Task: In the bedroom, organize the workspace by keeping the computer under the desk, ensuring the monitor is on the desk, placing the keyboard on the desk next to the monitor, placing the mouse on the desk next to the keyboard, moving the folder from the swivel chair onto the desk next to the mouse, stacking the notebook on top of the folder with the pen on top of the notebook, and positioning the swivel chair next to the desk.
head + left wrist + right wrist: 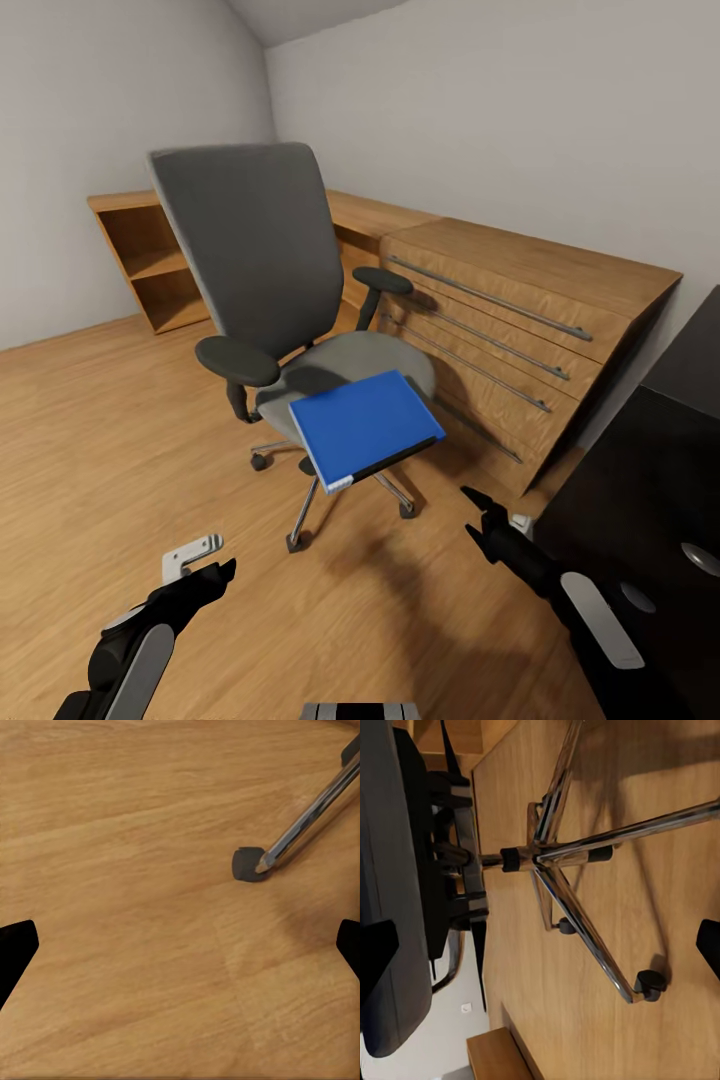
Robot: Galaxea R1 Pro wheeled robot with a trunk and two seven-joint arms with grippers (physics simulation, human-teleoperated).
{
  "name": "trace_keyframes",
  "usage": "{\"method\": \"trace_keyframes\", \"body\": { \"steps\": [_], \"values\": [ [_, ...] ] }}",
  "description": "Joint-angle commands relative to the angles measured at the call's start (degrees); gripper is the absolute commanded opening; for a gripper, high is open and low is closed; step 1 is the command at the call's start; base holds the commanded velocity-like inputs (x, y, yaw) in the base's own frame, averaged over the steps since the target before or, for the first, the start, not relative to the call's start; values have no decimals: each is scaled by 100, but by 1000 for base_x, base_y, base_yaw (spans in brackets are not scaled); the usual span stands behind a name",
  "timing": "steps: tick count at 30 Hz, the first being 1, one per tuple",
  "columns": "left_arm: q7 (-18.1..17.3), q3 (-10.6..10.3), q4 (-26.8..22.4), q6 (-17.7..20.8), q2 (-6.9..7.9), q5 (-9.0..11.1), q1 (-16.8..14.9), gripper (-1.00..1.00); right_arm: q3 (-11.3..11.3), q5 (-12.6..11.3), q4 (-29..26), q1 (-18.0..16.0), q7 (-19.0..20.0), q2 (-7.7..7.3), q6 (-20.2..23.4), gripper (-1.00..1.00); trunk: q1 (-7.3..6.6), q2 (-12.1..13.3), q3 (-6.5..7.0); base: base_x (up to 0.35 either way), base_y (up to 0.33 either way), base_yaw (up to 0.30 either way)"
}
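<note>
The head view looks down on the grey upholstered swivel chair [290, 300]; both wrist views sit low, sharing its chrome five-star base [577, 862] [315, 814].

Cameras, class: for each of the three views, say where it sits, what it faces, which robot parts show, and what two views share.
Head view: high on the robot, facing forward and down at the swivel chair holding the folder; both arms show.
Left wrist view: faces the floor; dark fingertips at the edges.
Right wrist view: low, facing the chair's chrome base.
Shared: both wrist views catch a castor.
</note>
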Motion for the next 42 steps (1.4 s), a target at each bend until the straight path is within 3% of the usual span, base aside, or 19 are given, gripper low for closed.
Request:
{"method": "trace_keyframes", "body": {
  "steps": [1,10,11,16,42],
  "values": [
    [59,-8,-6,9,7,60,-3,100,-8,-15,-1,-5,-14,36,-4,100,-1,-2,-5,0,0,0],
    [43,-12,19,13,9,60,-3,100,73,-35,-186,-7,11,139,-15,100,-1,-2,-5,0,0,0],
    [42,-12,22,13,9,60,-3,100,350,-36,-394,-7,95,156,-12,100,-1,-2,-5,0,0,0],
    [42,-12,26,13,9,60,-3,100,549,-38,-577,-7,137,160,-12,100,-1,-2,-5,0,0,0],
    [42,-130,37,13,9,55,-3,100,597,-56,-971,1,156,151,4,100,-1,-2,-5,0,0,0]
  ]
}}
